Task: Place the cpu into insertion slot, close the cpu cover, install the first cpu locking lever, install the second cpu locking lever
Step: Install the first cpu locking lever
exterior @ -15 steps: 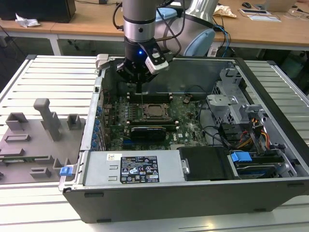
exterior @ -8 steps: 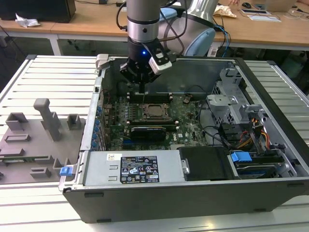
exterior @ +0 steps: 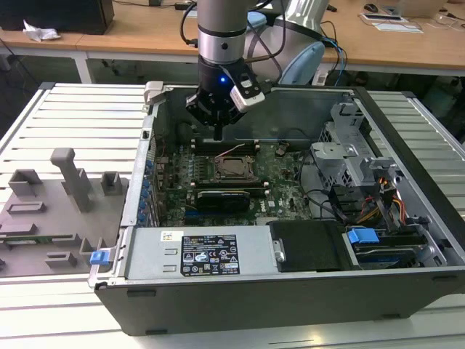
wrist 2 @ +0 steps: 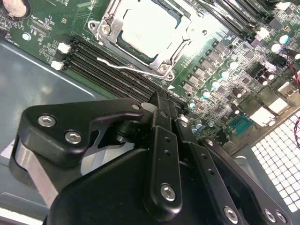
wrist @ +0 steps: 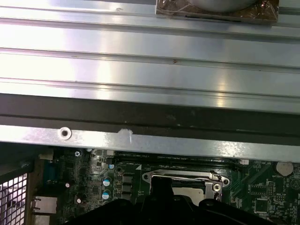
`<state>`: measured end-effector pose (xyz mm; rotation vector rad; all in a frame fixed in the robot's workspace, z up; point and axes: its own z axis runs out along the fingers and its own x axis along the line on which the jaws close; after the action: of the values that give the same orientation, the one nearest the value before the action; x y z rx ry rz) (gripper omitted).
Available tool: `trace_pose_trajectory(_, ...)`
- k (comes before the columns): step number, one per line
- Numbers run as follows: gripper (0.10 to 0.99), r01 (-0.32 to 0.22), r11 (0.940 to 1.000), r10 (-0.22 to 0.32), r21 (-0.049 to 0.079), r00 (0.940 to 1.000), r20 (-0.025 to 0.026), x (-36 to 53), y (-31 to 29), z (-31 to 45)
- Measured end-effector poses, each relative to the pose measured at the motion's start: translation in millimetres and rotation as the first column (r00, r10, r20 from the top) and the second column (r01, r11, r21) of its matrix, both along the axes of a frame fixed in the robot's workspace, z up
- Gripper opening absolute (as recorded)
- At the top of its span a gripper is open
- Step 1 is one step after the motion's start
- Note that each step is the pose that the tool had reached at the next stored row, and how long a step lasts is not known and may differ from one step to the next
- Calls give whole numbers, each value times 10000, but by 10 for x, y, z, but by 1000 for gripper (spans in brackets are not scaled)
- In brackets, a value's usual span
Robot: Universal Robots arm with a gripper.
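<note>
Just beyond the closed, empty jaws of the gripper [wrist 2: 161, 101], the cpu [wrist 2: 143, 26] under its lowered cpu cover [wrist 2: 161, 61].

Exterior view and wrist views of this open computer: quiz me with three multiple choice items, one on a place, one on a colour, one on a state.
1. Where is the gripper?
A. Over the grey fixture tray
B. Inside the computer case, above the motherboard
C. Over the blue drive latch

2. What colour is the motherboard?
A. Red
B. Blue
C. Green

3. How does the cpu stand?
A. Gripped in mid-air
B. Seated on the board, framed by the cpu cover
C. Lying on the workbench

Answers:
1 B, as the exterior view shows the gripper lowered into the case just beyond the socket.
2 C, as the board is green in every view.
3 B, as the second wrist view shows its silver top inside the metal frame.
</note>
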<state>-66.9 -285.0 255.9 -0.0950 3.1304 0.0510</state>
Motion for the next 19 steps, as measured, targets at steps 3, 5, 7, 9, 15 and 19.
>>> trace_pose_trajectory(3, 106, 0, 10000, 0, 0, 10000, 0, 27, 0, 0)
trace_pose_trajectory(5, 106, -1, 10000, 1, 0, 10000, 0, 44, 0, -1)
trace_pose_trajectory(7, 106, -1, 10000, 1, 0, 10000, 0, 71, 0, -4)
trace_pose_trajectory(9, 106, 0, 10000, 0, 2, 10000, 1, 130, 0, -16)
trace_pose_trajectory(15, 106, 121, 9988, -121, 465, 9999, 2, 182, 0, -76)
trace_pose_trajectory(19, 106, 239, 9986, -240, 465, 9997, 1, 217, -1, -154)
